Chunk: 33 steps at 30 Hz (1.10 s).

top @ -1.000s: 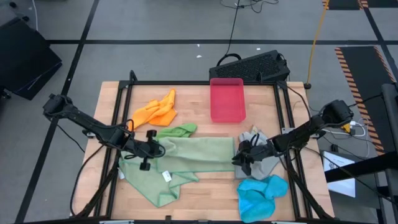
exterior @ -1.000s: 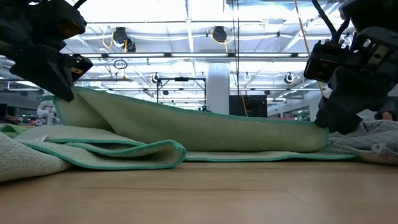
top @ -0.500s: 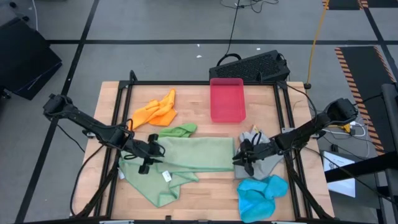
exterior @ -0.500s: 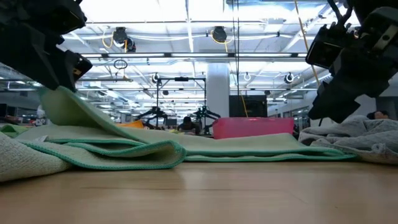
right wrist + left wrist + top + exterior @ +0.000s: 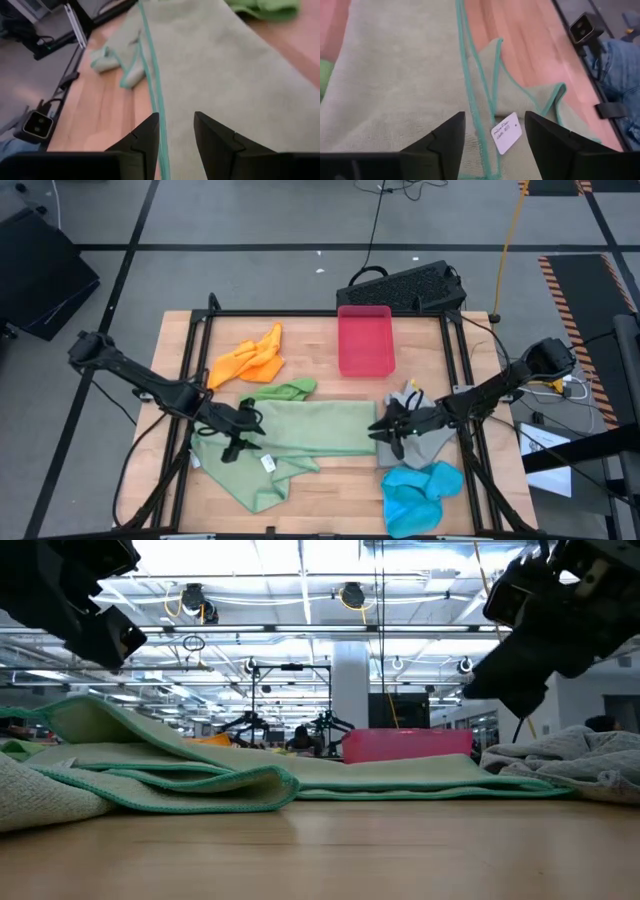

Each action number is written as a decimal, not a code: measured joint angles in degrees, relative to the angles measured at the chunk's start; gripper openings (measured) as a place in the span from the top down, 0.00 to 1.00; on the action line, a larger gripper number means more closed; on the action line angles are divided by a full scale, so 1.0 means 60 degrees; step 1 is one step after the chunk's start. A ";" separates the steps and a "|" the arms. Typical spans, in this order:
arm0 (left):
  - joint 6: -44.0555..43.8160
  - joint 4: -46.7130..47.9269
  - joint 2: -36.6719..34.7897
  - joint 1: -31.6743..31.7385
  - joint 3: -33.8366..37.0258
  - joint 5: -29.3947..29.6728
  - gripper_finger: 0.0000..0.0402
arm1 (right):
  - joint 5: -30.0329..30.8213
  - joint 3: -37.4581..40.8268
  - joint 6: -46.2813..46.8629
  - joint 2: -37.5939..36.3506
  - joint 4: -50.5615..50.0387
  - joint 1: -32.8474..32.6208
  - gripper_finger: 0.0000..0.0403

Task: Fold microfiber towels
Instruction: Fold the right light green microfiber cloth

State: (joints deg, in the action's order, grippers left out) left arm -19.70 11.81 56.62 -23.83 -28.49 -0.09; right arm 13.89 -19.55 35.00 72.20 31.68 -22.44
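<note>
Both end effectors, left (image 5: 243,430) and right (image 5: 388,430), stood released above the sage towel (image 5: 310,428). It lay flat, apparently laid out for folding.

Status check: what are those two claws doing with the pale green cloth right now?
Left gripper open, empty, above the pale green towel. Right gripper open, empty, over its other end. Towel lies flat, partly folded. Nothing in the way.
</note>
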 joint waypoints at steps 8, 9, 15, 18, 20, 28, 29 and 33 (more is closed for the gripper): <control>0.0377 0.0123 -0.0892 -0.0002 -0.0018 0.0725 0.56 | 0.1287 0.0000 -0.0566 0.0000 0.0766 0.0045 0.71; 0.0437 0.0217 -0.0998 -0.0002 -0.0018 0.0864 0.57 | 0.1473 0.0000 -0.0568 0.0000 0.0821 0.0045 0.71; 0.0394 0.1253 -0.1389 0.0002 -0.0018 0.1247 0.59 | 0.1974 0.0000 -0.0704 0.0004 0.1126 0.0045 0.71; 0.0111 0.1564 -0.1394 -0.0001 -0.0018 0.1267 0.60 | 0.2039 0.0000 -0.0741 0.0004 0.1255 0.0045 0.71; 0.0032 0.1583 -0.1383 -0.0002 -0.0018 0.1267 0.61 | 0.2223 0.0000 -0.0734 0.0004 0.1269 0.0045 0.71; -0.0571 0.1558 -0.1349 -0.0240 -0.0018 0.1327 0.61 | 0.2218 -0.0129 -0.0505 0.0686 0.2287 -0.0084 0.71; -0.0755 0.1542 -0.1290 -0.0391 -0.0018 0.1438 0.61 | 0.2194 -0.0238 -0.0537 0.0870 0.2457 -0.0116 0.71; -0.1662 0.1547 -0.0896 -0.1388 -0.0018 0.2480 0.61 | 0.2175 -0.0968 -0.0676 0.1753 0.2544 -0.0209 0.71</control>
State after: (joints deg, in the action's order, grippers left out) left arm -29.68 21.09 51.24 -32.15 -28.60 14.79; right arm 26.94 -25.36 30.94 82.73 46.94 -23.70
